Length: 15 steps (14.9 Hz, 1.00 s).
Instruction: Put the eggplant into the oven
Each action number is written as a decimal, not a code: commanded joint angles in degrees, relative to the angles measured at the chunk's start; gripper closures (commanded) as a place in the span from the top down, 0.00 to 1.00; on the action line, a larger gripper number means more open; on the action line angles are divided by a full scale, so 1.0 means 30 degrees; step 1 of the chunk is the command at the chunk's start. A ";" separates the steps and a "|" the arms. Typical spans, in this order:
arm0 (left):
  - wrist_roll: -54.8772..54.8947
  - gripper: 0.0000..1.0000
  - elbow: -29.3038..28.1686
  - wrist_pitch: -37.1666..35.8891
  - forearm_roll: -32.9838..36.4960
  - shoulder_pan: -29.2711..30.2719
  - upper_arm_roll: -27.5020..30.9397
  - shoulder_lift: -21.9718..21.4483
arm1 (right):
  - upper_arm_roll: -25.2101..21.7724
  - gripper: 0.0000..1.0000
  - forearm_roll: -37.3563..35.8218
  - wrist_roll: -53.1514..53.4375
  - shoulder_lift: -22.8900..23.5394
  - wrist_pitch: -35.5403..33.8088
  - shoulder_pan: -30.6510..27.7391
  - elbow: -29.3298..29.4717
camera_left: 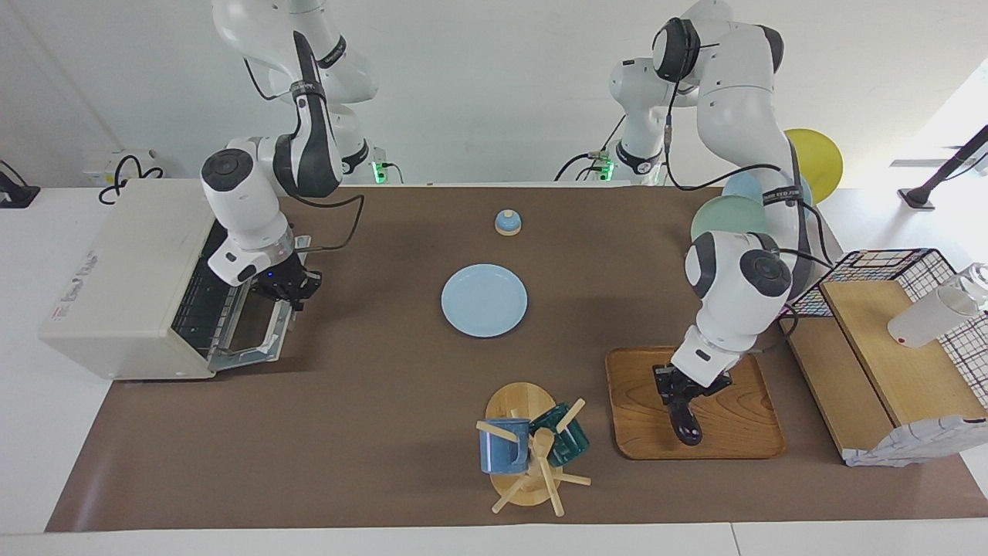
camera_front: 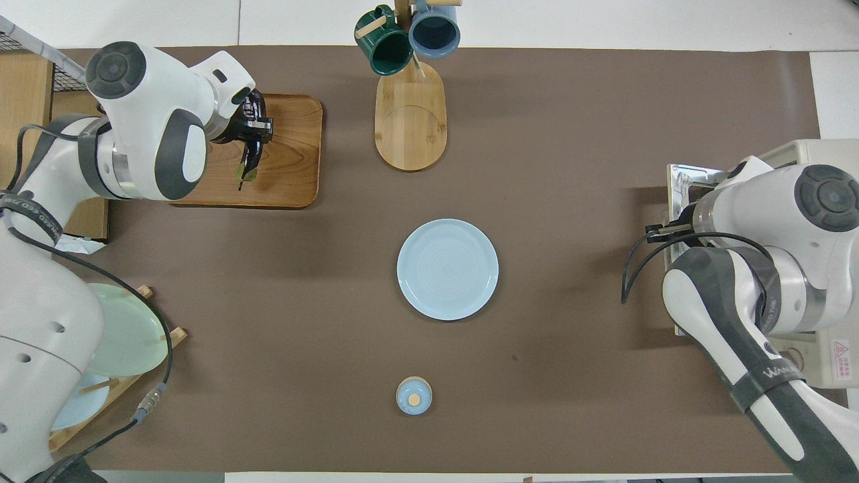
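The eggplant (camera_left: 686,424), dark and glossy, is on the wooden tray (camera_left: 741,432) toward the left arm's end of the table. My left gripper (camera_left: 676,395) is down on it and shut around its upper part; its lower end points at the tray. In the overhead view the eggplant (camera_front: 249,158) sticks out below the left gripper (camera_front: 254,125). The cream oven (camera_left: 123,270) stands at the right arm's end, its door (camera_left: 255,340) folded down open with the wire rack showing. My right gripper (camera_left: 296,289) is shut at the open door's edge; its fingers show beside the door in the overhead view.
A light blue plate (camera_left: 484,300) lies mid-table, with a small blue bell-shaped piece (camera_left: 508,222) nearer to the robots. A mug tree (camera_left: 532,448) with a blue and a green mug stands beside the tray. A plate rack (camera_front: 127,335), a wire basket (camera_left: 888,266) and a wooden shelf (camera_left: 903,355) crowd the left arm's end.
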 commanded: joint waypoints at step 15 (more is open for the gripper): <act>-1.0886 0.00 -0.7268 0.1991 -0.1524 -0.9568 0.0080 -0.6246 | -0.0400 0.00 -0.0401 0.1350 0.1983 0.1742 0.0350 0.0029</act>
